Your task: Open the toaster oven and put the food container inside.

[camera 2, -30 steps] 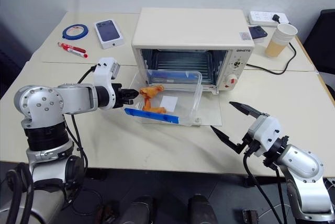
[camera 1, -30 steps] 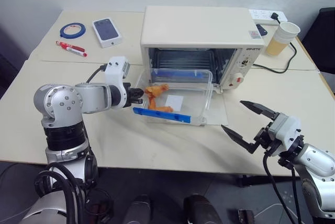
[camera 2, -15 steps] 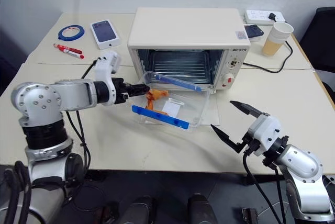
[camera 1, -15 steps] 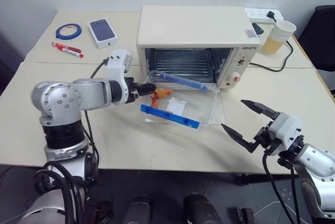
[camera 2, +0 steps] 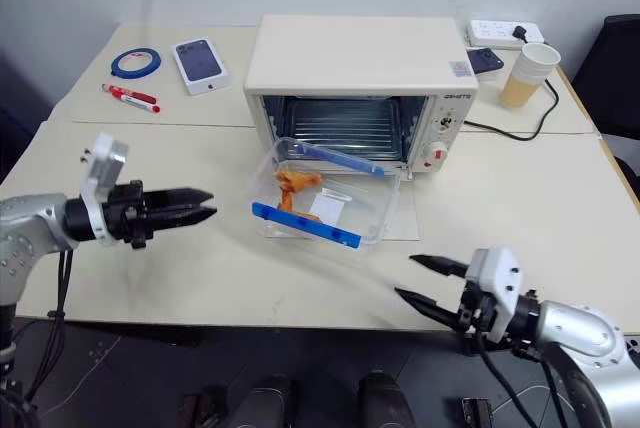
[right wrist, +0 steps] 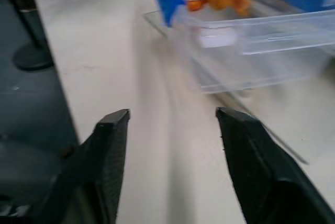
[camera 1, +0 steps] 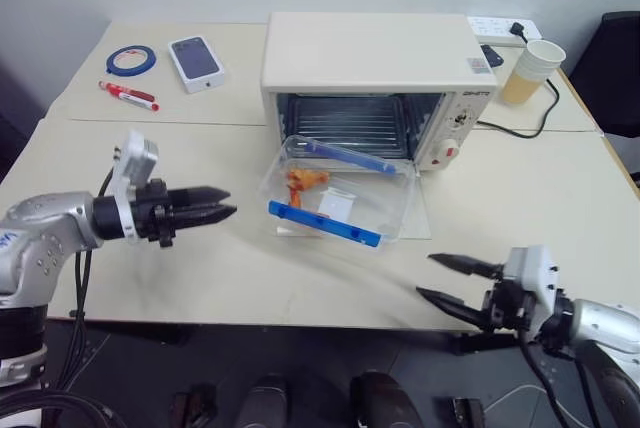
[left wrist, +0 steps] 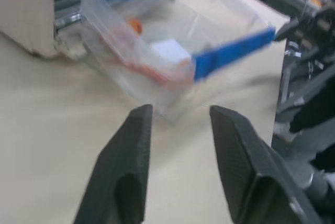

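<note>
food container [left wrist: 172, 51] blurred in left wrist view, its far end cut by top edge; toaster oven [left wrist: 26, 14] cut at upper left. right wrist view: container smeared, cut at right edge. oven knobs [camera 1: 457, 133] too small to read. dark chair [camera 1: 615, 68] cut at right edge, head views

Even, bright indoor light, soft shadows; motion-blurred wrist views.

Left pincer [left wrist: 178, 113], fingers apart, empty, above table [left wrist: 47, 109]; beyond it, food container [left wrist: 172, 41] tilted against toaster oven [left wrist: 26, 9].
</note>
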Controlling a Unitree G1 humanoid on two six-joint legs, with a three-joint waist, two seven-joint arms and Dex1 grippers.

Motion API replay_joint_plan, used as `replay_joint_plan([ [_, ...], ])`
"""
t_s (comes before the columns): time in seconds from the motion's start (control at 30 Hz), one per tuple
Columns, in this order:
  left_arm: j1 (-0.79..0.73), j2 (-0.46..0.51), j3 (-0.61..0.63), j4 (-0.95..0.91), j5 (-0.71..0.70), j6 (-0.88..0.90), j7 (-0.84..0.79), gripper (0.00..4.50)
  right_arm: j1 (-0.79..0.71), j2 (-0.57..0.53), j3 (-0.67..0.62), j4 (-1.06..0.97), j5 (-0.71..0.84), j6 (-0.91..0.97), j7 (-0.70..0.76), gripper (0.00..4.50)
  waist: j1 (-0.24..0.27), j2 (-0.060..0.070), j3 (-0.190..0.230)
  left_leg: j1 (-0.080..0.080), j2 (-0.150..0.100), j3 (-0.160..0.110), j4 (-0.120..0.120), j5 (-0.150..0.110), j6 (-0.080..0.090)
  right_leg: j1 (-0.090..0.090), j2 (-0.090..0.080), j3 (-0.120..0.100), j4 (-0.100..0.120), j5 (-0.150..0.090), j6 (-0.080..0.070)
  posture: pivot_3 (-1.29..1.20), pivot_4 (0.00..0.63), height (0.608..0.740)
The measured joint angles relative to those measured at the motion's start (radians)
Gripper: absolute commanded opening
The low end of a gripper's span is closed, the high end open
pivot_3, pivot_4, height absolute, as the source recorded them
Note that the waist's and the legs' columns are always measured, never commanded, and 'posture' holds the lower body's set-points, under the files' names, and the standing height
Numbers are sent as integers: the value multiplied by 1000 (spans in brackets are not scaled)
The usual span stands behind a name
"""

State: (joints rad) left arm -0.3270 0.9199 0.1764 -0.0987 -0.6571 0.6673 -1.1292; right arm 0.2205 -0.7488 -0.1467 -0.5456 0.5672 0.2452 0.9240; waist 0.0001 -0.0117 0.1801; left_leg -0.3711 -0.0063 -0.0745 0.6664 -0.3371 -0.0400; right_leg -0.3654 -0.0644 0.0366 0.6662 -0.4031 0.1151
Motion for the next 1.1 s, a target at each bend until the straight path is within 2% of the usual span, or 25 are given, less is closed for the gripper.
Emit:
replay_joint_plan([
  [0.13, 44, -55, -52, -3, 66, -114, -21, 61, -77, 48, 104, -3, -75, 18, -63, 676, -1, 0, 0, -1, 0, -1, -1, -1, 1, 0, 0, -1, -1, 0, 0, 0, 150, 740],
  [0.23, 51, -96, -82, -8, 96, -162, -16, 0, -136, 96, 159, -2, -121, 28, -113, 39, -3, 0, 0, -1, 0, 0, -1, -1, 1, -2, 0, -1, -1, 0, 0, 0, 150, 740],
  [0.4, 45, -136, -123, -8, 148, -216, 5, 0, -173, 137, 219, -2, -158, 64, -171, 39, -5, 0, 0, -1, 0, 0, -1, 0, 1, -3, 1, -1, 2, 0, 0, 0, 150, 740],
  [0.6, -32, -327, -198, 0, 229, -259, 160, 0, -207, 201, 213, -5, -183, 104, -285, 39, -3, 0, 0, -2, -1, 0, 1, 0, 1, -3, 1, -1, 4, 0, 1, 0, 150, 740],
  [0.87, -104, -422, -210, 43, 274, -254, 277, 0, -272, 204, 153, 27, -217, 104, -336, 39, -9, 0, 0, -1, 0, 5, 1, 0, 1, -7, 2, -3, 9, 0, 1, 0, 150, 740],
  [1.1, -161, -499, -238, 111, 309, -265, 319, 0, -406, 206, 142, 173, -255, 92, -331, 39, -5, 0, 0, -1, -1, 5, 2, 0, 1, -8, 2, -3, 10, 1, 1, 0, 150, 740],
])
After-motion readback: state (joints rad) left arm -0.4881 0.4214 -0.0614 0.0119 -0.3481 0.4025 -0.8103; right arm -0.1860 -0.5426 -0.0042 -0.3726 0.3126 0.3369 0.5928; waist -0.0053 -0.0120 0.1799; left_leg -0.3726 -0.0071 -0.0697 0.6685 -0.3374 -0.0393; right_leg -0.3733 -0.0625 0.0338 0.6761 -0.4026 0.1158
